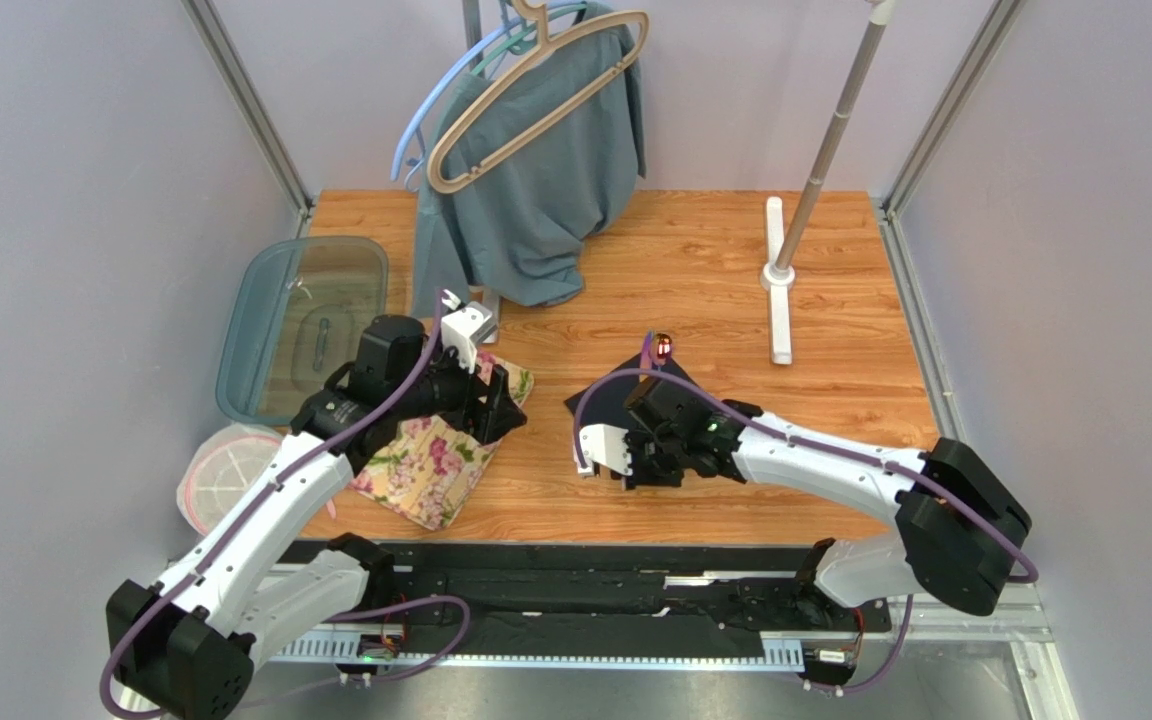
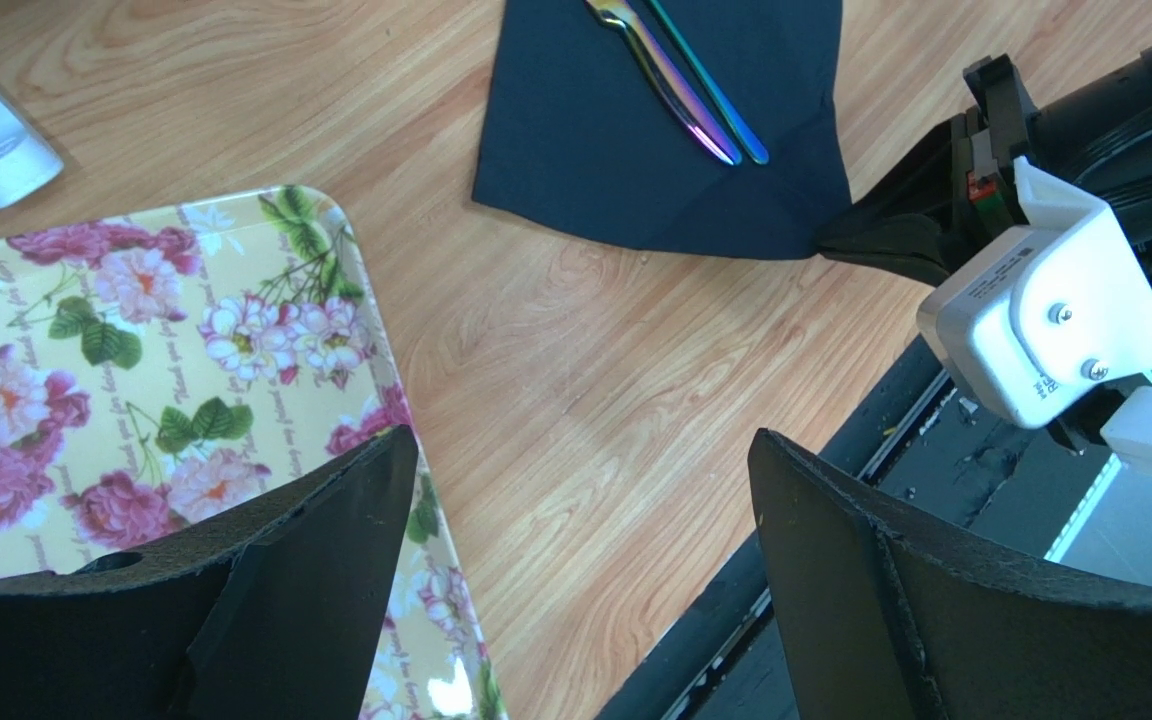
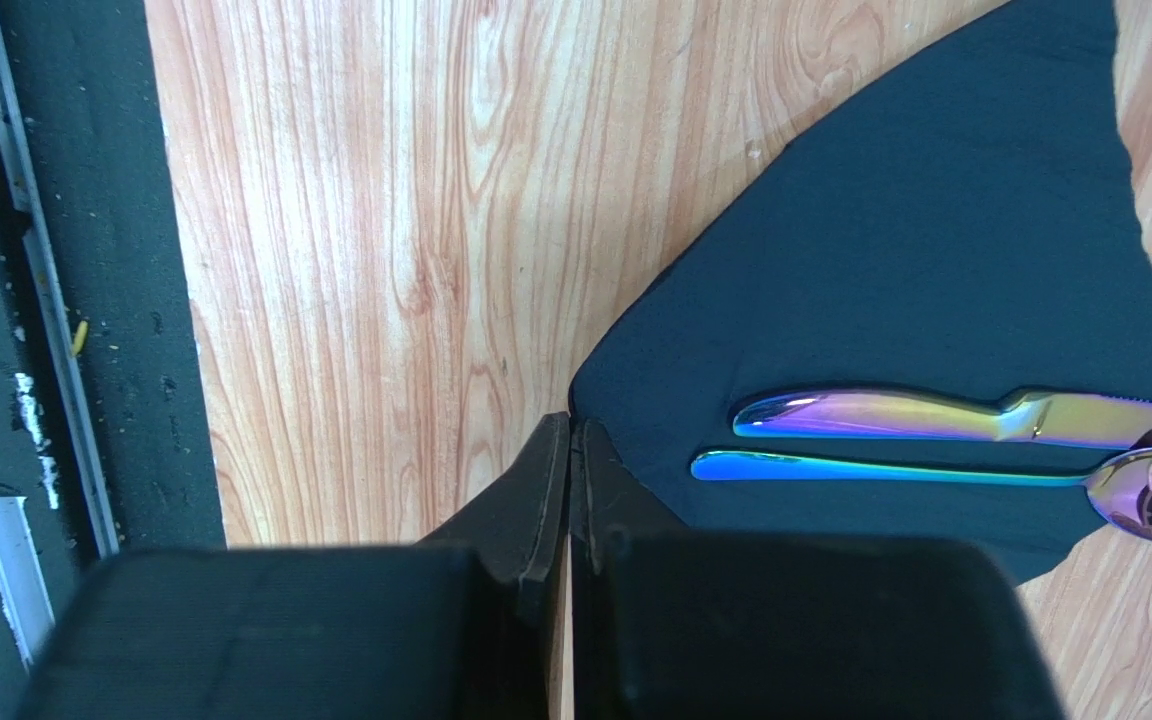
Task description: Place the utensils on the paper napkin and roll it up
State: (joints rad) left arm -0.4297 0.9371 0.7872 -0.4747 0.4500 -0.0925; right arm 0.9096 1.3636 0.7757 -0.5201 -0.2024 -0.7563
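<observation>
The black paper napkin (image 3: 913,270) lies flat on the wooden table, right of the floral mat (image 2: 117,345). Two rainbow-sheen utensils rest side by side on it: a knife (image 3: 958,416) and a spoon (image 3: 913,471), which also appear in the left wrist view as the utensils (image 2: 687,90). My right gripper (image 3: 569,435) is shut, its tips pinched on the napkin's near corner. In the top view the right gripper (image 1: 639,458) covers most of the napkin (image 1: 608,393). My left gripper (image 2: 582,495) stands wide open over the mat's right edge and bare wood, with nothing between its fingers.
A clear lidded tub (image 1: 304,323) and a round container (image 1: 229,465) sit at the left. A grey-teal garment (image 1: 537,165) hangs on hangers at the back. A white pole stand (image 1: 781,278) rises at the back right. A black rail (image 1: 582,578) runs along the near edge.
</observation>
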